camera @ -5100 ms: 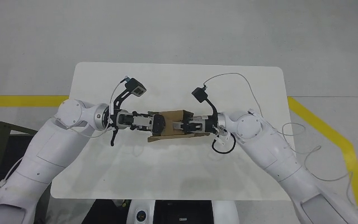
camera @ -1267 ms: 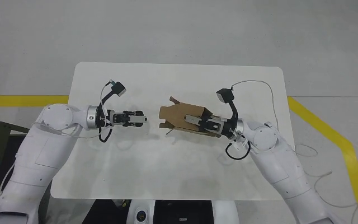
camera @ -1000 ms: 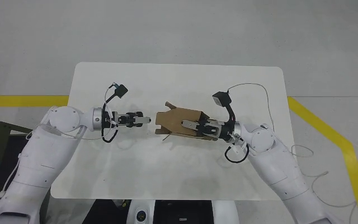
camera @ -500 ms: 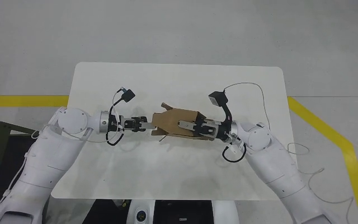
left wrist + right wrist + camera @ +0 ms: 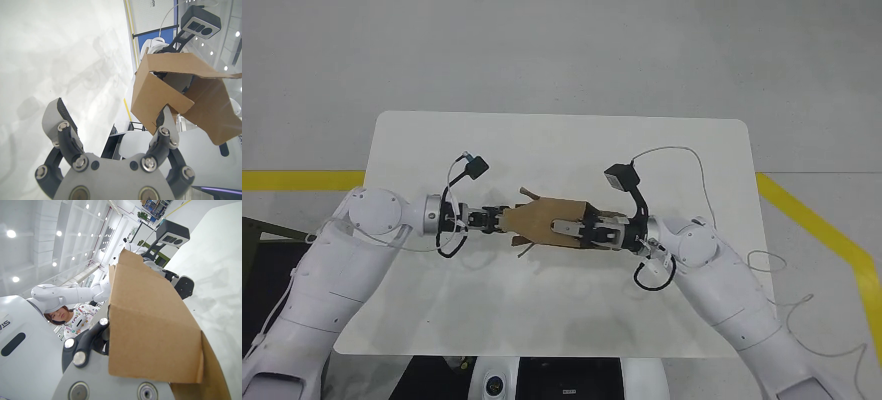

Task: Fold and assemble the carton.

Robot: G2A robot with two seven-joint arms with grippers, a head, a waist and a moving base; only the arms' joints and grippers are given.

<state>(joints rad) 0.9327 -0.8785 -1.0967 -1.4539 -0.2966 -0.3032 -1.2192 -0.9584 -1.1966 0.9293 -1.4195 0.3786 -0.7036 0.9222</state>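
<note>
One carton (image 5: 552, 222) hangs over the middle of the table (image 5: 542, 140). Its long axis runs from 9 to 3 o'clock in the top view. It is a tube of brown board, open at the 9 o'clock end with its flaps splayed outward. At the 3 o'clock end the right gripper (image 5: 588, 233) is clamped on the carton's upper panel, apparently with one finger inside and one over it. That grip seems to carry the whole carton clear of the table. The left gripper (image 5: 113, 106) sits right at the open 9 o'clock end, jaws spread wide, pointing toward 3 o'clock along the same axis. One of its fingers (image 5: 169, 123) touches the notched edge of a side flap, and the other stands free beside the carton with nothing between the two. The left arm is therefore the nearer to the unfolded end, and the flap lies straight ahead of it. I judge the next move to be a push or pinch along the axis toward 3 o'clock, braced by the right grip
</note>
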